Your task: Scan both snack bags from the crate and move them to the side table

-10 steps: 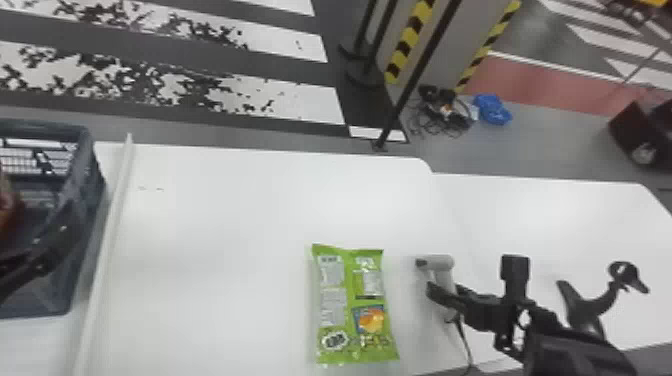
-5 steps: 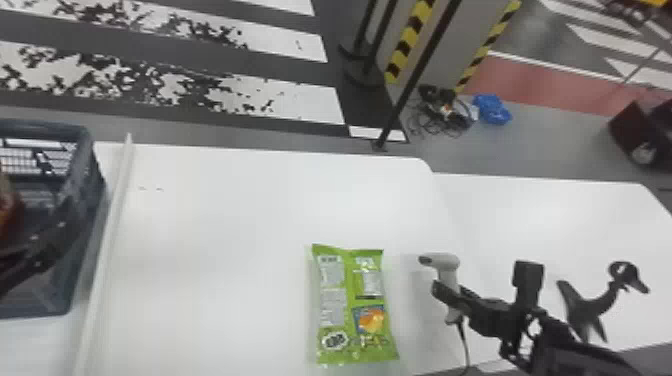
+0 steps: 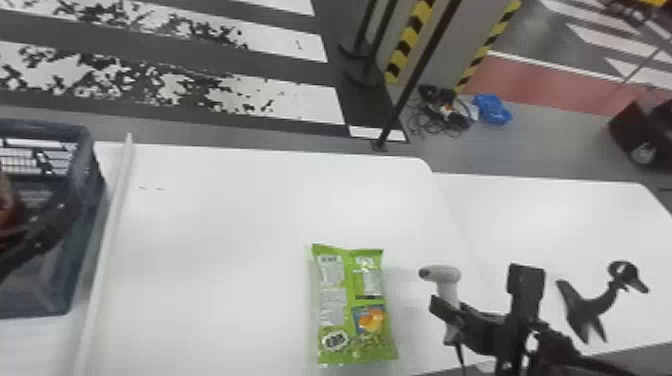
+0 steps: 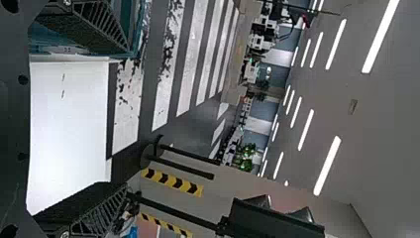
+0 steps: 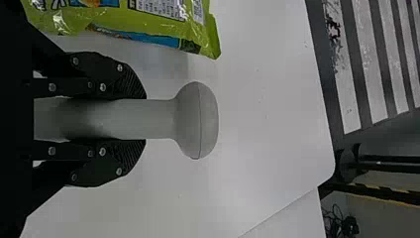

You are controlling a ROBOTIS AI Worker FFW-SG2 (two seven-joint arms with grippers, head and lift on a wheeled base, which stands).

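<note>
On white table: scanner gripped beside bag

Near side, right gripper (image 5: 143, 119) has scanner (image 5: 197, 120) pinched by its handle, leaving the head free. Nose points toward the green snack bag's side (image 3: 350, 305). Bag lies flat, panels up, probably to expose the code. Scan looks like the current step. Cord (image 3: 461, 357) hangs below; could snag.

Left: rail (image 3: 107, 240) between bag and crate (image 3: 82, 220). Reddish pack (image 3: 9, 202) inside, likely bag two. Left gripper (image 4: 127, 120) at crate, fingers spread.

Farther right: side table (image 3: 540, 210), black curved object (image 3: 585, 307) on it; place around that. Pole (image 3: 420, 70) beyond.
</note>
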